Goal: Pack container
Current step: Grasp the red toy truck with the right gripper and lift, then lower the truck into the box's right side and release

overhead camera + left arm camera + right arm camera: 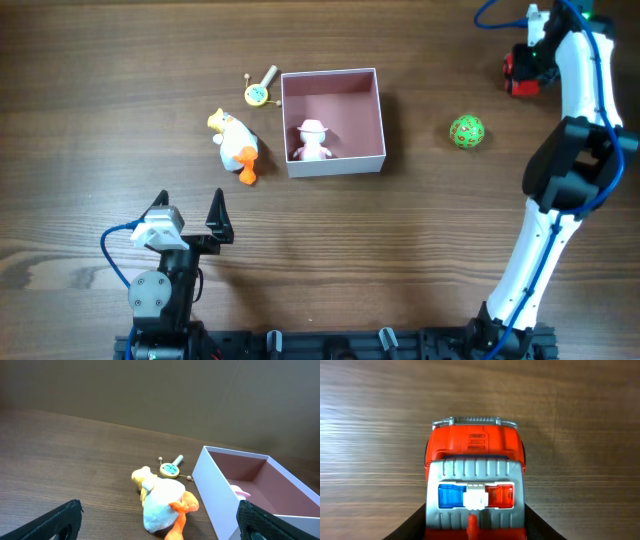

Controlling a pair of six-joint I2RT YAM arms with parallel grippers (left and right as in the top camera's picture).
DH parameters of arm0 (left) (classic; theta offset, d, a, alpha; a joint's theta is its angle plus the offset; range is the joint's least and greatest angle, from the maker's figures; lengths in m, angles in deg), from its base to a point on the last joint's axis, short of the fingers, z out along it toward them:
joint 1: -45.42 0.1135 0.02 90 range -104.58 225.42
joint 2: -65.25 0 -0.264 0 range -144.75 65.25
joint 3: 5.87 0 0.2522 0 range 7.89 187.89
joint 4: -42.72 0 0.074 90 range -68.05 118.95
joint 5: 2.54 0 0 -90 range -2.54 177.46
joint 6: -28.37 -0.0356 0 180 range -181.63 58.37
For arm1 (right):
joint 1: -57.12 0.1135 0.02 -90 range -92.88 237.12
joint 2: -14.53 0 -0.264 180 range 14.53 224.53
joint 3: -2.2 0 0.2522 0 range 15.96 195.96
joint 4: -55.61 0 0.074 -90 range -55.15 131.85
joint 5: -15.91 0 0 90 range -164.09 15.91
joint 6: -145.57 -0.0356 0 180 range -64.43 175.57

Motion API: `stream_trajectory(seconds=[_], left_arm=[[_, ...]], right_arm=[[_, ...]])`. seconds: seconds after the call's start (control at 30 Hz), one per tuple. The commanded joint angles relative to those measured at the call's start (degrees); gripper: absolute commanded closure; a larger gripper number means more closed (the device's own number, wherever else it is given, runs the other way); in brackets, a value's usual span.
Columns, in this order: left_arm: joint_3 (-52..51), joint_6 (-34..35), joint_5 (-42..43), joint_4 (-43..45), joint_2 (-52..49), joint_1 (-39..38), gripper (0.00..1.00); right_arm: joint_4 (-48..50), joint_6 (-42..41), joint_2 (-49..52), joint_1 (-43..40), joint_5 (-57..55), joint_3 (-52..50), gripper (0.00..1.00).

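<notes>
**Tabletop.** Dark wood-grain tabletop [420,250].

**Container.** The square shallow container with thin white walls and a dusty pink inside [335,164] sits about midway between the left and right edges, nearer the far edge. It stands upright with its mouth open. Judgement: the walls look like thin card, so it is light and will slide or flex if knocked. If it must be steadied, hold one wall at the rim. Otherwise load it from above without touching it.

**Plush duck.** A white plush duck with a yellow head and orange feet [162,502] lies on its side just beside the container's left wall. Judgement: it is soft and compressible, and the body is the surest place to grip.

**Toy truck.** A red and grey plastic toy truck with blue and red roof lights [472,450] is near the far right corner. The right end effector [476,522] is clamped on its flanks, with no gap visible on either side. Whether the truck is lifted off the tabletop cannot be told. Judgement: it is rigid and smooth-sided and may slip.

**Ball.** A green patterned ball [466,132] is to the right of the container, well apart from it. Judgement: it is liable to roll.

**Figure.** A small white hatted figure [313,140] stands inside the container, by the near-left corner.

**Rattle.** A small yellow round rattle with a pale stick handle [259,92] lies off the container's far-left corner.

**Left end effector.** The left end effector [190,200] is near the near-left corner. Its fingers are spread apart and hold nothing.
</notes>
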Motion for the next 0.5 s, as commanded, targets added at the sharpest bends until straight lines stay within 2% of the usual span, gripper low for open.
stream_trajectory(seconds=[0.0, 0.2, 0.27, 0.47], left_arm=[[-0.3, 0.5, 0.9, -0.2, 0.5, 0.5, 0.0], [-0.3, 0.5, 0.9, -0.2, 0.5, 0.5, 0.0], [-0.3, 0.5, 0.9, -0.2, 0.5, 0.5, 0.0], [-0.3, 0.5, 0.9, -0.2, 0.5, 0.5, 0.0]], right_arm=[[-0.8, -3.3, -10.3, 3.9, -2.1, 0.8, 0.6], [-5.5, -11.5, -22.1, 12.9, 0.4, 0.8, 0.66], [-7.4, -17.5, -26.3, 17.6, 1.7, 0.8, 0.67], [-13.0, -30.4, -29.4, 27.5, 2.3, 0.8, 0.66]])
